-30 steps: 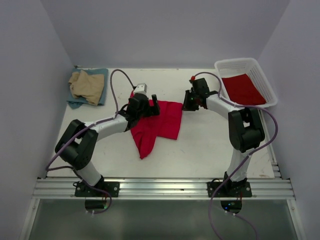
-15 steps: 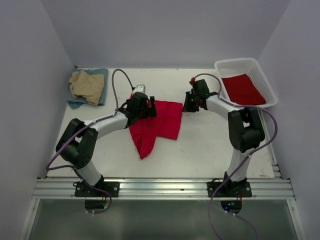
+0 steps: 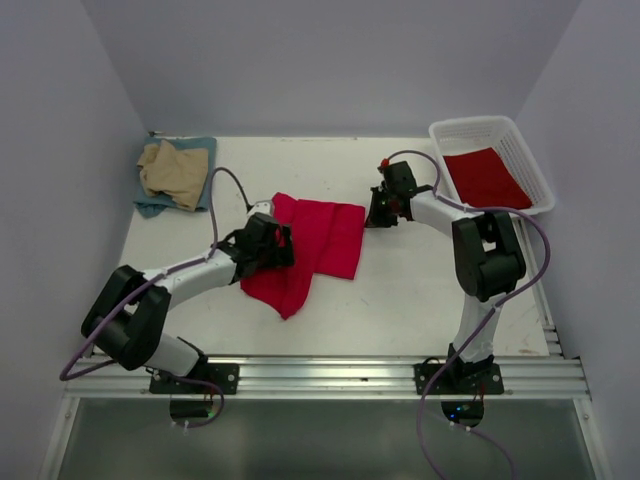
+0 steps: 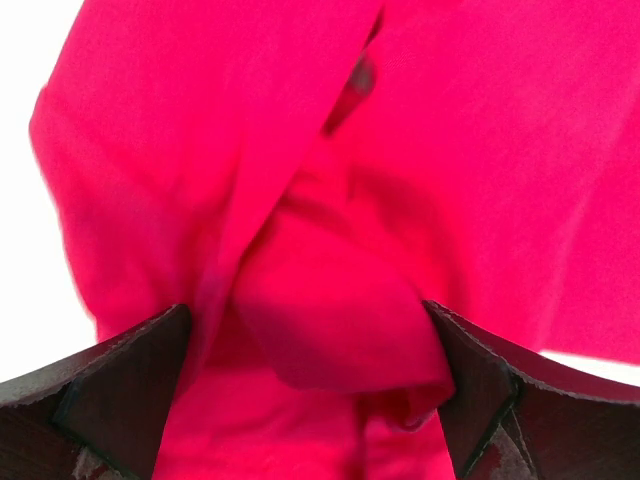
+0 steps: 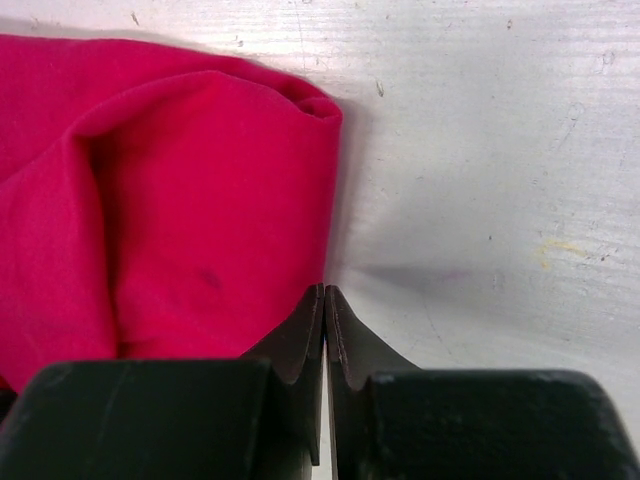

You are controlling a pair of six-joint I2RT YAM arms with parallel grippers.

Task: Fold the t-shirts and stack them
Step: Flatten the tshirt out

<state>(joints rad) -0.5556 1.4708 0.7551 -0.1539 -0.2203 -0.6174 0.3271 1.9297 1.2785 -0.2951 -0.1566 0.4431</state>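
Observation:
A bright red t-shirt lies rumpled on the table's middle. My left gripper hovers over its left part, open wide, with a bulging fold of the red t-shirt between the fingers and not pinched. My right gripper is at the shirt's right edge. In the right wrist view it is shut, tips together on the table right beside the cloth's edge, and I see no cloth between them. A tan t-shirt lies on a blue-grey one at the back left. Another red t-shirt lies in the basket.
A white plastic lattice basket stands at the back right corner. Grey walls close in the table on the left, back and right. An aluminium rail with both arm bases runs along the near edge.
My left gripper has drawn back toward the near left along the shirt, uncovering its far left corner. My right gripper's jaws have closed at the shirt's right edge.

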